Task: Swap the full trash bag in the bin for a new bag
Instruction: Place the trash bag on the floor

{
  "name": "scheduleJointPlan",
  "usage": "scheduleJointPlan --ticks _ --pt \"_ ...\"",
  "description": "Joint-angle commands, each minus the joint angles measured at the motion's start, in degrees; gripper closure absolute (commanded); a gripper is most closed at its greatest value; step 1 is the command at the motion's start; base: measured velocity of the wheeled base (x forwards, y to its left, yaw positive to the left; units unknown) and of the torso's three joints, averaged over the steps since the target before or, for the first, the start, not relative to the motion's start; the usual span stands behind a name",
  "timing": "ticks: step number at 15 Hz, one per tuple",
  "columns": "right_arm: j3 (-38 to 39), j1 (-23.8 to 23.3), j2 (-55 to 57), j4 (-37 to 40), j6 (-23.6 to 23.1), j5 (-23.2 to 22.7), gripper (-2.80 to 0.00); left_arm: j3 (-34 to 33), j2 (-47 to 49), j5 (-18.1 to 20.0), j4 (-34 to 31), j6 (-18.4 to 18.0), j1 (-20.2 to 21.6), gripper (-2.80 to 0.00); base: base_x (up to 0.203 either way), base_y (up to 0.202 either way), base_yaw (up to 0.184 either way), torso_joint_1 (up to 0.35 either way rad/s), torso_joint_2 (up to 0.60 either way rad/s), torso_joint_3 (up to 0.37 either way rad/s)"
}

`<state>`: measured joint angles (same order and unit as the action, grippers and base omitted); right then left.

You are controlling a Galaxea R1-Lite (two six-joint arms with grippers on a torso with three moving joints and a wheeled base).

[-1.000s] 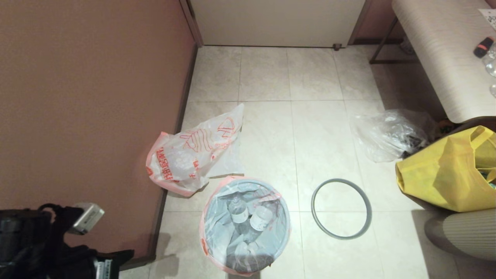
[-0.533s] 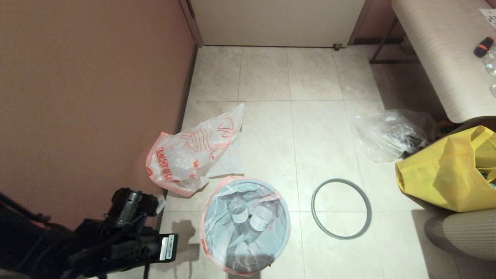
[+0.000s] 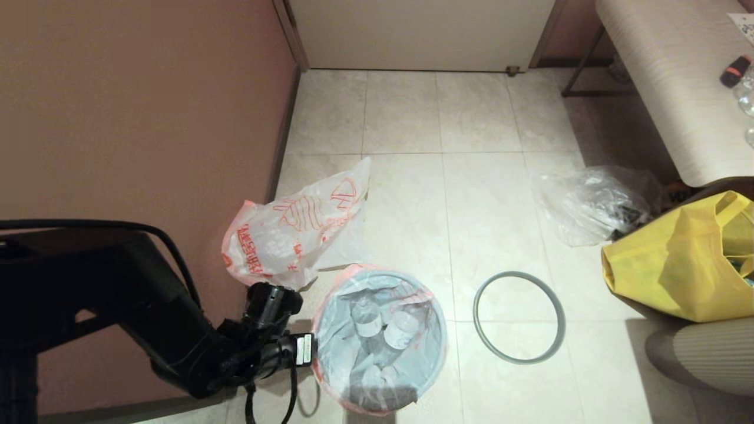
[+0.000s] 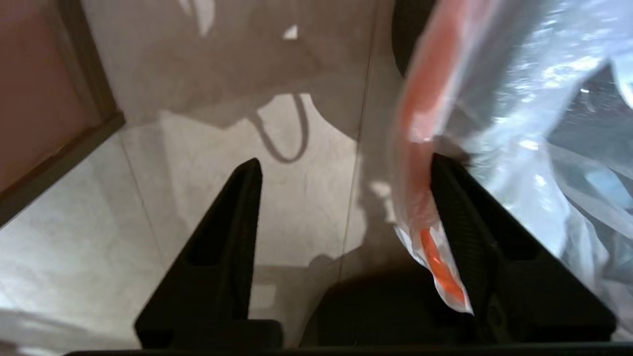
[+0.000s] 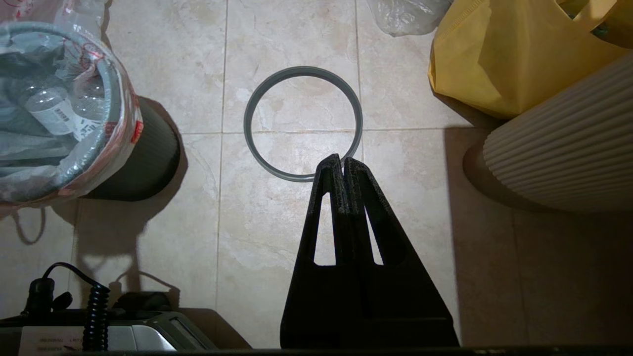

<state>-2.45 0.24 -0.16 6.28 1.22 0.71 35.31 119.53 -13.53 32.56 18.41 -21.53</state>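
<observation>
Pink-brown wall (image 3: 135, 118) fills the left, its dark baseboard running along the tile floor (image 3: 406, 112); white door panel (image 3: 421, 32) closes the far side; open tile between wall and table, widest toward the far end.
Wood-grain table (image 3: 665, 88) far right, a red-and-black object (image 3: 736, 70) on it; its metal leg (image 3: 580, 65) stands on the floor at the far right.
Left arm (image 3: 147, 318) reaches in from the near left, between the wall and the bin.
Yellow fabric tote (image 3: 677, 259) right, against a ribbed beige cylinder (image 3: 701, 353) at near right; clear plastic bag (image 3: 595, 203) just beyond the tote.
Bin (image 5: 148, 158) near centre, black side seen in the right wrist view; full trash bag (image 3: 380, 335) sits inside it, pink-orange edge folded over the lip, clear bottles (image 3: 383, 327) within.
New bag (image 3: 288, 235) lies crumpled on the floor just beyond the bin, against the baseboard.
Grey ring rim (image 3: 518, 317) flat on the tile right of the bin, apart from it.
Left gripper (image 4: 346, 165) at the bin's left lip; fingers spread apart, one finger (image 4: 460, 198) against the bag's orange edge, the other over bare floor; nothing clamped.
Right gripper (image 5: 342, 160) fingers pressed together, empty, above the near arc of the ring.
</observation>
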Motion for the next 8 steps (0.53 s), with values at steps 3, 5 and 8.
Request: scheduleJointPlan --ticks 3,5,8 --pt "-0.01 0.02 0.16 0.05 0.01 0.0 0.0 0.11 2.38 -0.27 1.28 0.14 0.08 -2.8 0.0 0.0 0.0 0.0 0.0 0.0" --pt "-0.01 0.02 0.16 0.05 0.01 0.0 0.0 0.38 3.39 -0.48 1.32 0.05 0.13 -2.8 0.0 0.0 0.0 0.0 0.0 0.0" --pt "-0.01 0.02 0.16 0.05 0.01 0.0 0.0 1.38 5.78 -0.88 7.85 0.6 0.17 -2.8 0.0 0.0 0.0 0.0 0.0 0.0"
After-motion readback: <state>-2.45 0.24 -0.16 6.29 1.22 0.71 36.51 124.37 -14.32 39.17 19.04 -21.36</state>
